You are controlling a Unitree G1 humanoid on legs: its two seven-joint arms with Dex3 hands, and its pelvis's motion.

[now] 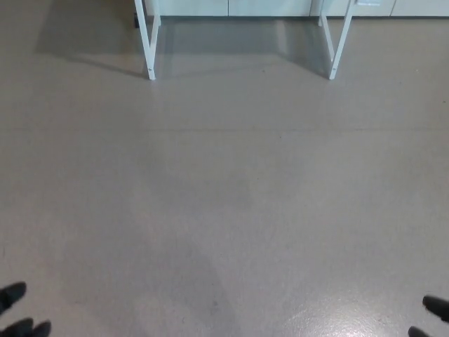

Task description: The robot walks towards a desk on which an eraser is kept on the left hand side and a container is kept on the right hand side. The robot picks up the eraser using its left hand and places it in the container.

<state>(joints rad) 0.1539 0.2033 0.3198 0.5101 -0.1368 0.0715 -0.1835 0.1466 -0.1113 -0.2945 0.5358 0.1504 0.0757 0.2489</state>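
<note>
Neither the eraser nor the container shows in the head view. Only the two white front legs of a desk appear at the top, the left leg (pixel 148 38) and the right leg (pixel 339 41); the desk top is out of frame. The black tips of my left hand (pixel 19 314) poke in at the bottom left corner. Those of my right hand (pixel 431 317) show at the bottom right corner. Too little of either hand is visible to tell its state.
Grey floor (pixel 224 189) stretches from me to the desk legs. A pale cabinet front or wall base (pixel 231 7) runs along the top edge behind the desk. The desk's shadow lies on the floor under it.
</note>
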